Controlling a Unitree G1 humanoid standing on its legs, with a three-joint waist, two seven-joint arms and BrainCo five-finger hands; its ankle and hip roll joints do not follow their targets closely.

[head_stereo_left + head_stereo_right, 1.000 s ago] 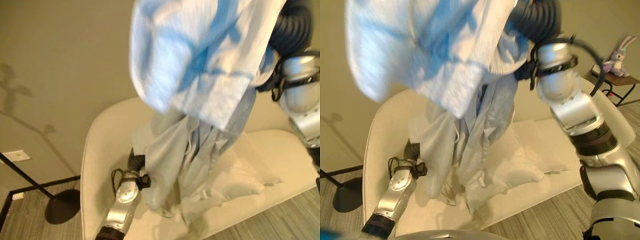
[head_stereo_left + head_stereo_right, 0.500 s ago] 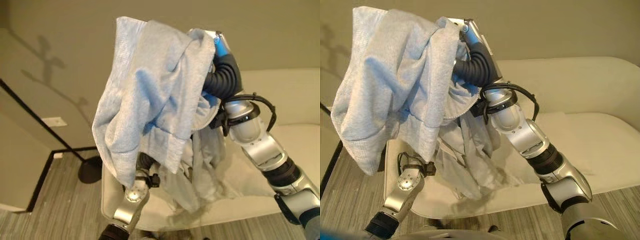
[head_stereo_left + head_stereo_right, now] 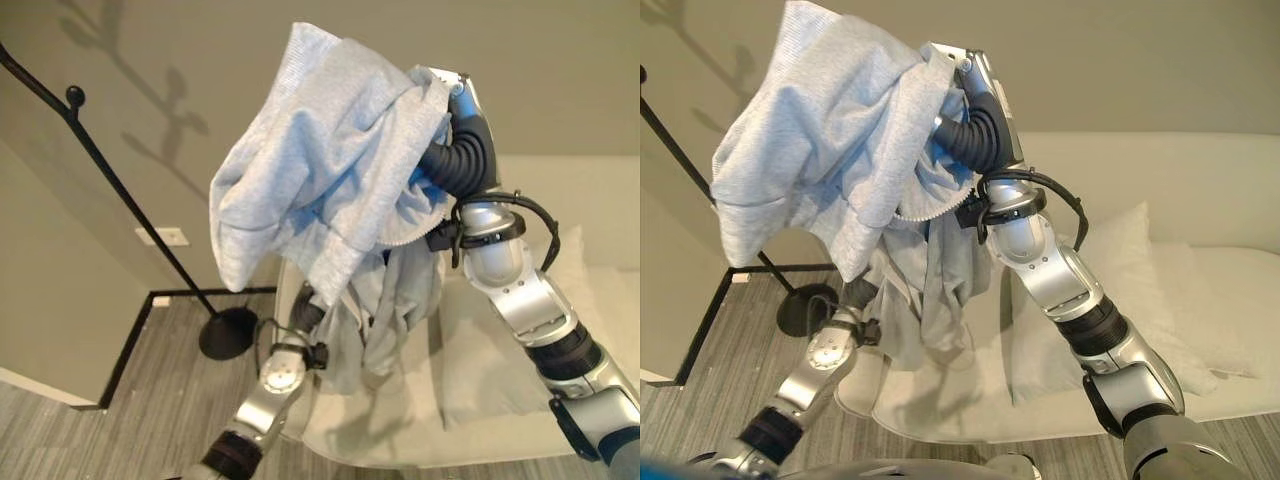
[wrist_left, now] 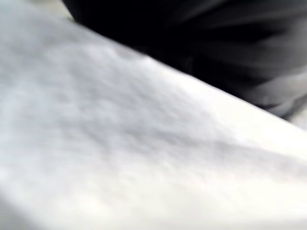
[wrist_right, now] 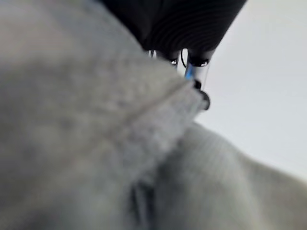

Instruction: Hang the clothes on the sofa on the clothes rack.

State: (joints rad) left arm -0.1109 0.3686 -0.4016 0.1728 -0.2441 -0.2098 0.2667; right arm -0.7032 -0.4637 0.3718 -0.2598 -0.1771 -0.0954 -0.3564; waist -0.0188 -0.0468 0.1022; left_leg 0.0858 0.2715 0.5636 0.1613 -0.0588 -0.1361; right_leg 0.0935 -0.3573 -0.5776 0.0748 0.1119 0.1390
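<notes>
Drooping pale grey garment (image 3: pixel 330 180), bunched folds

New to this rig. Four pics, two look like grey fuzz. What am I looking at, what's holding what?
It is a two-legged humanoid robot with two silver-grey arms. The two wide pictures come from a stereo camera on its head, looking down, so they show one scene twice. The two fuzzy ones come from cameras on each wrist, pressed so close to cloth that little else can be made out.

The right hand is raised high with a light grey garment draped over it; the cloth hides its fingers. The left hand is lower, buried in the hanging part of the same garment, so its grip cannot be read either.

Behind is a cream sofa with a white cushion on it. To the robot's left stands a black clothes rack on a round base, where the garment is meant to go.
</notes>
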